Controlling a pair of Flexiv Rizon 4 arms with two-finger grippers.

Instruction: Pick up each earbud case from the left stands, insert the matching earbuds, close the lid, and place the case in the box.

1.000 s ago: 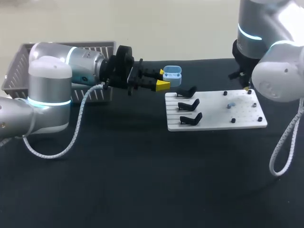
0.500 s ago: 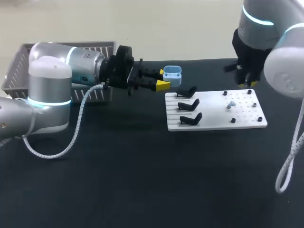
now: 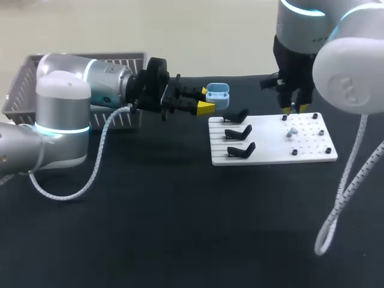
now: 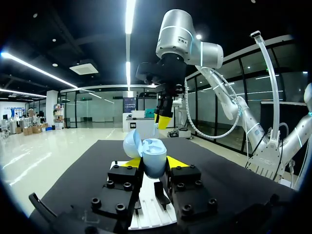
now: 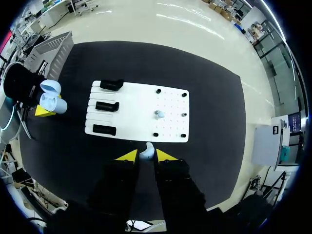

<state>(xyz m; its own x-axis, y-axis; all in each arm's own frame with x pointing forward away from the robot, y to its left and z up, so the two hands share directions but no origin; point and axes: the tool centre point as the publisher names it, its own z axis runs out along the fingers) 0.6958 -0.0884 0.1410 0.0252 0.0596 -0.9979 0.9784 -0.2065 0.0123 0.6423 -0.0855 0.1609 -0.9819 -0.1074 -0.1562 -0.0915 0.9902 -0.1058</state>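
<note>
Inside the left claw (image 4: pixel 152 164) sits the open earbud case (image 4: pixel 147 148), gripped.

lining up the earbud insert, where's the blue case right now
In the head view, the open blue earbud case is held above the table in the left gripper, just behind the white board's back-left corner.

Board (image 3: pixel 267 143) near side open; three stands (image 3: pixel 239 132) crowd its left half, pegs (image 3: pixel 294 152) ring the right; basket (image 3: pixel 21 84) behind left arm (image 3: pixel 90 90)
</note>
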